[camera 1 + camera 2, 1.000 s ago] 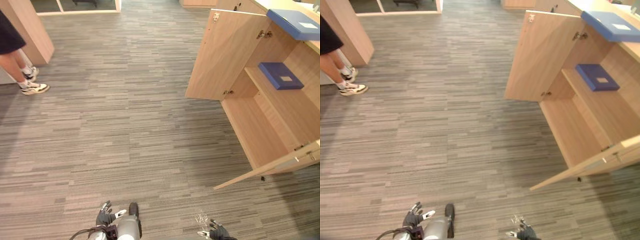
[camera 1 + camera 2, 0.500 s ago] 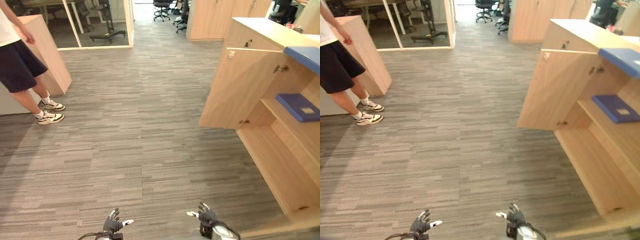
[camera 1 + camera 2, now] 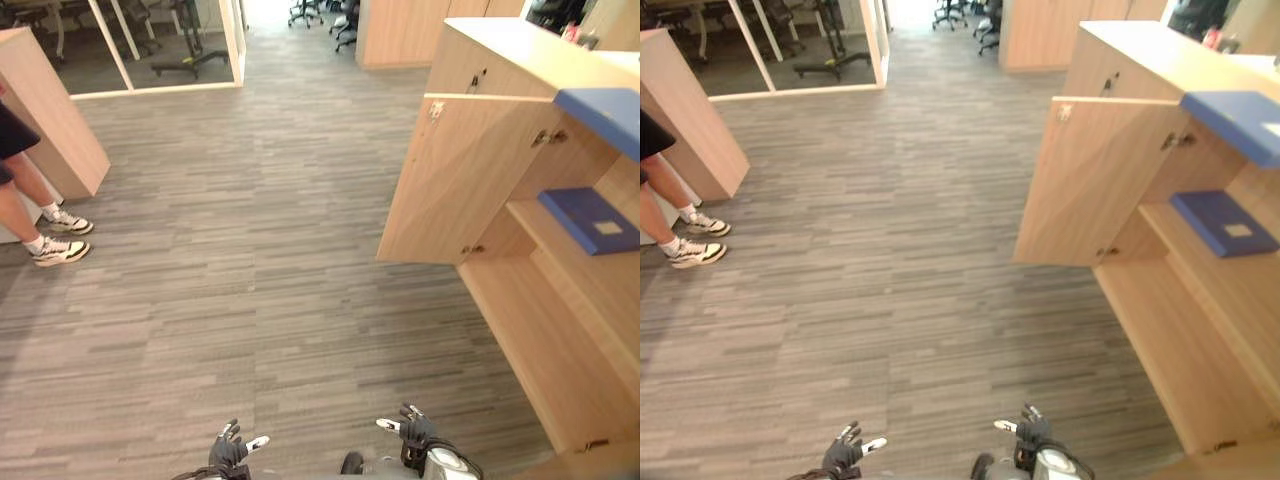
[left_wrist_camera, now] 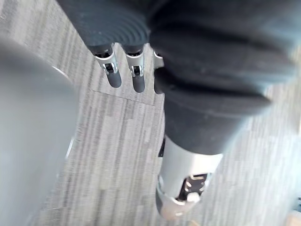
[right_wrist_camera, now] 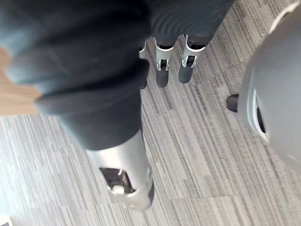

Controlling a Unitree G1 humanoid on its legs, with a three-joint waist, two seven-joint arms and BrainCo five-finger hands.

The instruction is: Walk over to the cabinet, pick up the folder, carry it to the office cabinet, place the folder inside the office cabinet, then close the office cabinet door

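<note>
Blue folder (image 3: 590, 220) on cabinet shelf (image 3: 530, 216); left robot hand (image 3: 228, 452), right robot hand (image 3: 415, 430) loose-fingered, empty.

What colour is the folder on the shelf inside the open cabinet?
Dark blue with a small pale label; the folder shows best in the left eye view.

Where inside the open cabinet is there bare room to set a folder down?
The bottom compartment is bare throughout, bordered by the open door and the shelf above. The shelf is free along its nearer stretch; a blue folder takes its far end. A second folder lies on the cabinet top.
</note>
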